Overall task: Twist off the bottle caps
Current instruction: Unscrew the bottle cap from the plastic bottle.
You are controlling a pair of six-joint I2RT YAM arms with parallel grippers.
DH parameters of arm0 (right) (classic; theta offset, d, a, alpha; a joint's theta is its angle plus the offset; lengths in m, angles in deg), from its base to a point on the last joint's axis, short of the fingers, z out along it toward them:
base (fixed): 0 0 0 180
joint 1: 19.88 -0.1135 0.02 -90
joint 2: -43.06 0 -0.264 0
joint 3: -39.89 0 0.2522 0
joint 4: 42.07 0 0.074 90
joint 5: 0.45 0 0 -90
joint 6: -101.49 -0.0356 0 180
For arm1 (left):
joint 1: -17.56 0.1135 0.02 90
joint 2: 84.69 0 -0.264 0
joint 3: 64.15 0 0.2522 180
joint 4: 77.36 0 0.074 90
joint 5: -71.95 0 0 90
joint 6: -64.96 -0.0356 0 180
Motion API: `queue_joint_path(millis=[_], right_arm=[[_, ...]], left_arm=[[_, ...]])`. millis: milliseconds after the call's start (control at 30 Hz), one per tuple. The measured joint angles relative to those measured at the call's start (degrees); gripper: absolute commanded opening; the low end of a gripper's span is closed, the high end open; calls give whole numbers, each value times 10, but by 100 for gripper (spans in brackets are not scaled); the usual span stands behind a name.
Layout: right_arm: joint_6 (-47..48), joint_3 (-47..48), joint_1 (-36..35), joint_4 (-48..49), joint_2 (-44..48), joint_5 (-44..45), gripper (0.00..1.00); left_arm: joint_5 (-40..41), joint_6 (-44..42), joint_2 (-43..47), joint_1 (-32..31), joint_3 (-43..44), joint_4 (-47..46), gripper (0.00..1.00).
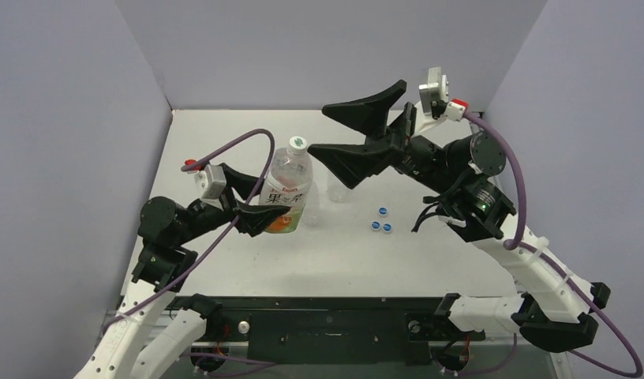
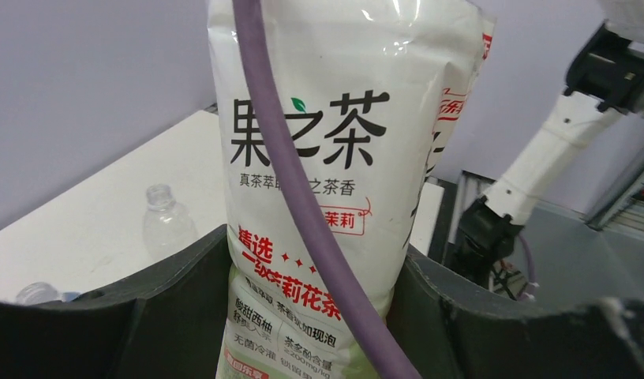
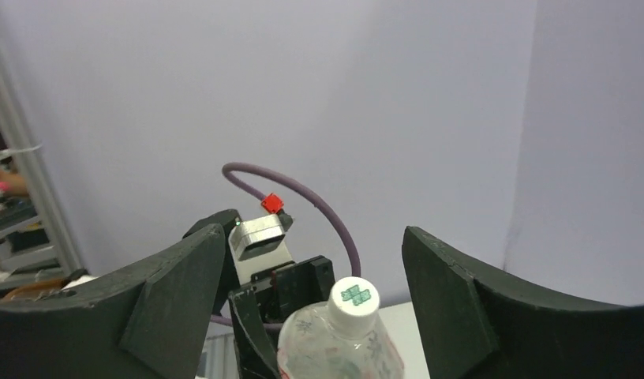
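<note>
The wide bottle (image 1: 288,189) with the orange-and-green label is held upright well above the table, its white bottle cap (image 1: 298,143) still on its neck. My left gripper (image 1: 265,219) is shut on its lower body; in the left wrist view the dark fingers (image 2: 157,308) press both sides of the label (image 2: 319,181). My right gripper (image 1: 319,129) hangs open just right of the cap, touching nothing. In the right wrist view the cap (image 3: 355,298) sits between and beyond the spread fingers (image 3: 453,292). Three blue bottle caps (image 1: 382,222) lie loose on the table.
A plain clear bottle (image 1: 337,186) without a cap stands under the right gripper, and another (image 1: 313,210) stands beside the labelled bottle. The left wrist view shows an uncapped clear bottle (image 2: 162,223). A purple cable (image 2: 303,197) crosses in front of the label. Grey walls enclose the table.
</note>
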Motion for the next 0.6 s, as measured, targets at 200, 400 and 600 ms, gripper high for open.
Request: queue_joint_path(millis=[200,400,600], right_arm=[[80,161,-95,-172,-76,248,73],[79,187,-101,-256,-134,372,73],[62,187,-104,-276,-174,397,72]], left_arm=[[110,-62,-8,0,0,12,0],[174,-108,-8,0,-10,13,0],[207,-136,-3,0,-14,19,0]])
